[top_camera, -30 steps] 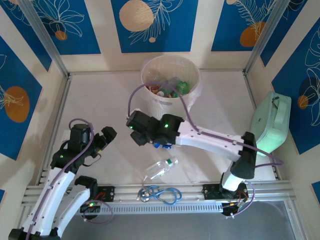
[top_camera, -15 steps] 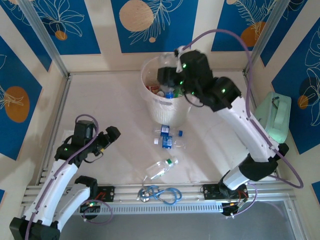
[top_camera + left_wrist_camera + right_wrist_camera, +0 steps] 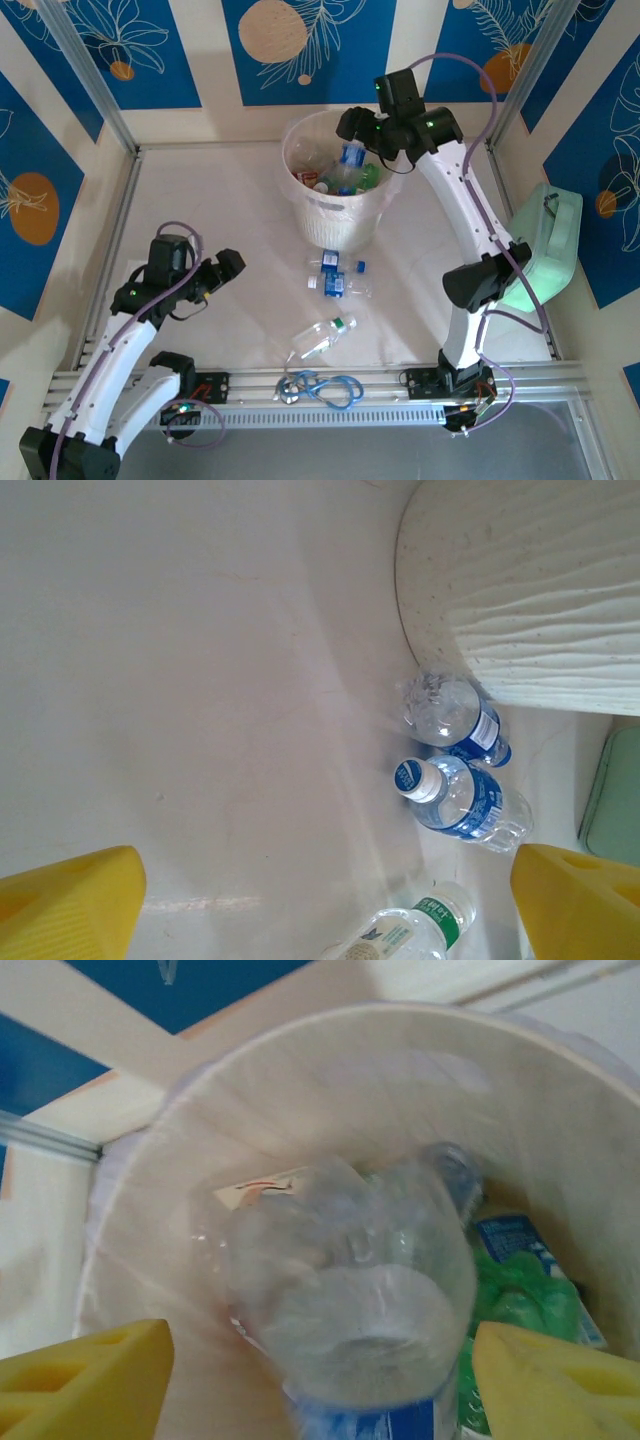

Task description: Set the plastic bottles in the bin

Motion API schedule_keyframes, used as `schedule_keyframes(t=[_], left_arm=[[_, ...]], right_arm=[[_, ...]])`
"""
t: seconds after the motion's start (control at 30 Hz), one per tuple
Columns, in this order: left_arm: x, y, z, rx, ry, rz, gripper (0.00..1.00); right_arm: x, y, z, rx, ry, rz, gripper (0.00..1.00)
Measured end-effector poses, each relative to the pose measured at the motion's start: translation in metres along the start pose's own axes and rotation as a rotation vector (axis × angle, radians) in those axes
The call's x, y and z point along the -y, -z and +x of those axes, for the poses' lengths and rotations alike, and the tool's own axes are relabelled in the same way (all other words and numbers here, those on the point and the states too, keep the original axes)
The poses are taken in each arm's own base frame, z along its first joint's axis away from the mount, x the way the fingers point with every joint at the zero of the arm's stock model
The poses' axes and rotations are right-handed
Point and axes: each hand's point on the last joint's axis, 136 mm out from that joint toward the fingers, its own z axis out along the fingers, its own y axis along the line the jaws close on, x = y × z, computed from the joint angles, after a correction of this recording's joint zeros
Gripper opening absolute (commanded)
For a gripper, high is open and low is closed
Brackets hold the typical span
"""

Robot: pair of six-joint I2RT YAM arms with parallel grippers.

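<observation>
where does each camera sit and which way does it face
top external: above and behind the arms, looking down at the table; both arms, bases at the bottom, right gripper over the bin.
left wrist: on the left arm, facing three loose bottles and the bin's wall; its yellow fingers at the bottom corners.
right wrist: above the bin, facing down into it at a clear bottle; its fingers at the bottom corners.
shared: top and left wrist both show the loose bottles; top and right wrist the bin's inside.
</observation>
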Motion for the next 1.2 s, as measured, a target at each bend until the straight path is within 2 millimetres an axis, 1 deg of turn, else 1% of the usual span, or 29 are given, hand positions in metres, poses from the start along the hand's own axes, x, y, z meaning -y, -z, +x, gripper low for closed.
schedule_keyframes(t=[0.07, 0.13, 0.23, 0.33, 0.37, 0.43, 0.53, 0.6, 0.67, 0.73, 0.87, 0.97, 1.07, 1.2], left_arm=[[0.003, -0.001, -0.001, -0.005, -0.019, 0.007, 0.89], [0.005, -0.001, -0.001, -0.01, -0.045, 0.012, 0.87], [0.012, -0.003, 0.001, -0.024, -0.1, 0.015, 0.85], [0.022, -0.006, 0.009, -0.049, -0.171, 0.026, 0.84], [0.025, -0.008, 0.013, -0.063, -0.197, 0.029, 0.84], [0.031, -0.012, 0.022, -0.09, -0.254, 0.033, 0.83], [0.044, -0.02, 0.039, -0.141, -0.359, 0.035, 0.81], [0.052, -0.024, 0.049, -0.168, -0.438, 0.034, 0.81], [0.062, -0.028, 0.058, -0.187, -0.522, 0.041, 0.82], [0.072, -0.031, 0.07, -0.21, -0.605, 0.056, 0.82], [0.084, -0.042, 0.102, -0.294, -0.771, 0.078, 0.82], [0.089, -0.052, 0.13, -0.372, -0.888, 0.089, 0.84], [0.091, -0.058, 0.154, -0.44, -1.005, 0.101, 0.86], [0.095, -0.063, 0.175, -0.487, -1.134, 0.118, 0.87]], right_arm=[[0.005, 0.001, 0.004, -0.008, -0.011, 0.011, 0.86], [0.006, 0.006, 0.007, -0.011, -0.012, 0.012, 0.86], [0.001, 0.022, 0.006, 0.016, -0.002, 0.003, 0.85], [-0.01, 0.051, 0.009, 0.057, 0.029, -0.021, 0.85], [-0.014, 0.063, 0.011, 0.075, 0.043, -0.032, 0.85], [-0.02, 0.084, 0.022, 0.093, 0.073, -0.052, 0.85], [-0.018, 0.114, 0.046, 0.106, 0.109, -0.072, 0.85], [-0.009, 0.127, 0.063, 0.106, 0.122, -0.072, 0.85], [0.009, 0.136, 0.079, 0.102, 0.121, -0.056, 0.85], [0.031, 0.14, 0.097, 0.089, 0.104, -0.028, 0.85], [0.072, 0.144, 0.127, 0.061, 0.05, 0.016, 0.85], [0.091, 0.145, 0.141, 0.049, 0.012, 0.038, 0.85], [0.106, 0.143, 0.154, 0.031, -0.019, 0.062, 0.85], [0.125, 0.137, 0.168, 0.012, -0.055, 0.094, 0.85]])
